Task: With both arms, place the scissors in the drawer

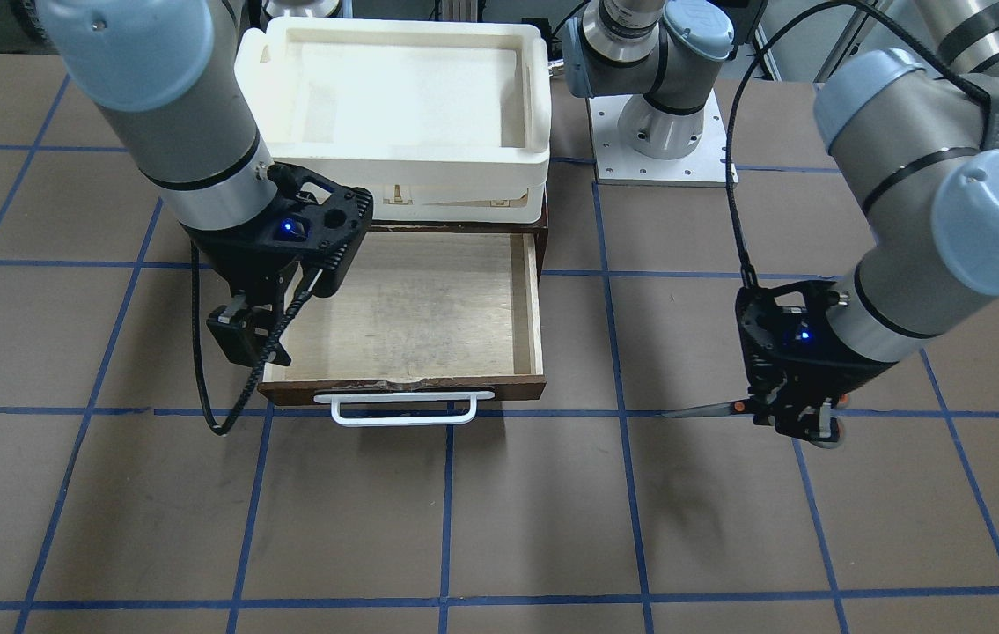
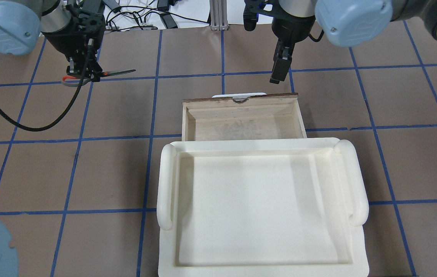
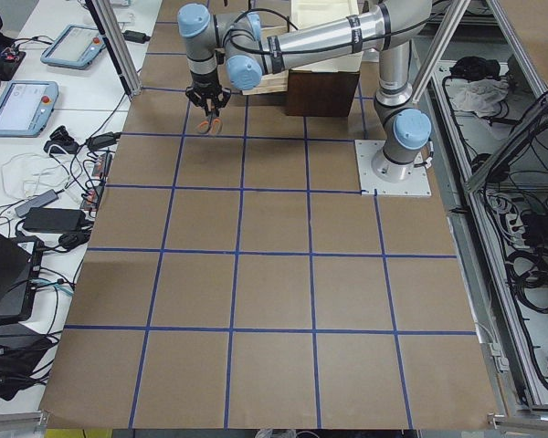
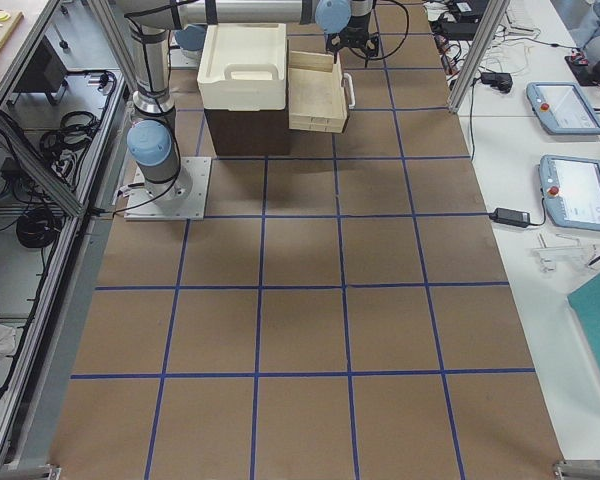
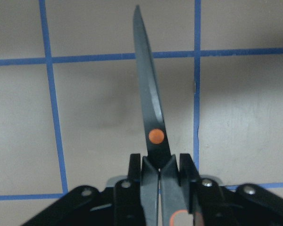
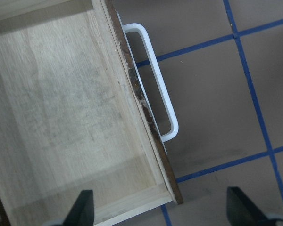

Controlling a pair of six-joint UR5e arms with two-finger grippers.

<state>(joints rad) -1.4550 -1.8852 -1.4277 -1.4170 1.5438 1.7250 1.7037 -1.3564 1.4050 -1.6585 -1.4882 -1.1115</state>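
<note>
Two arms are engaged at once. The scissors (image 5: 150,103) are clamped just behind the orange pivot dot by the closed fingers of the left gripper (image 1: 794,421). They are held apparently clear of the table, blades level and pointing toward the drawer (image 1: 527,299) but well apart from it. A grip this near the pivot is judged to keep the blades shut and balanced for transport.

The right gripper (image 2: 280,73) is above the drawer's front corner, beside the white bar handle (image 6: 155,84), with its fingers spread wide and nothing between them. It is moving away from the drawer. The drawer stands pulled out from under the cream tray (image 1: 543,132), and its plywood floor is bare.

The clamp on the blades is shown most closely by the left wrist view. The gap between scissors and drawer is shown only by the front and overhead views.
</note>
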